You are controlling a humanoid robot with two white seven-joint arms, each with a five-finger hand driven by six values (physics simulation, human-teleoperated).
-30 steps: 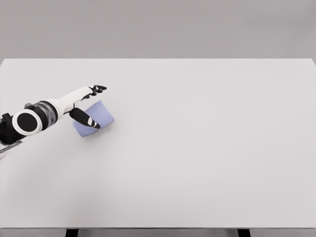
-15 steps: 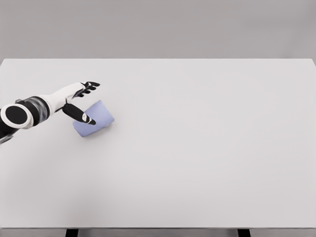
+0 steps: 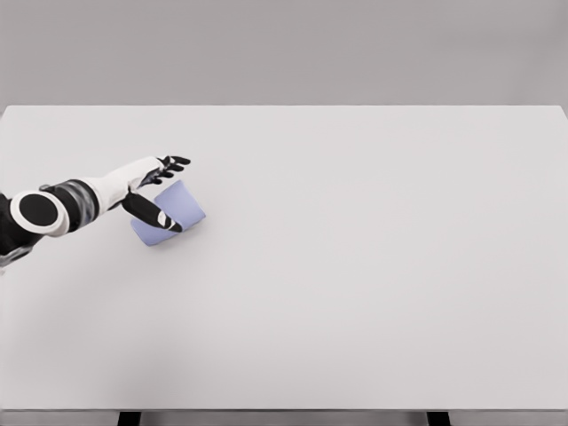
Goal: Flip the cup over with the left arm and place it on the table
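Note:
A pale blue cup (image 3: 177,210) lies on its side on the white table (image 3: 355,266), at the left. My left hand (image 3: 167,190) reaches in from the left edge and hovers over the cup's left part. Its black fingers (image 3: 174,162) are spread beyond the cup's far side, and the thumb (image 3: 158,216) lies across the cup's near side. The hand is open, with no firm hold on the cup visible. My right arm is out of view.
The table's far edge (image 3: 284,106) runs along the top and its near edge (image 3: 284,410) along the bottom.
The left hand drew back a little to the left, then came forward again to the cup. The cup has not moved.

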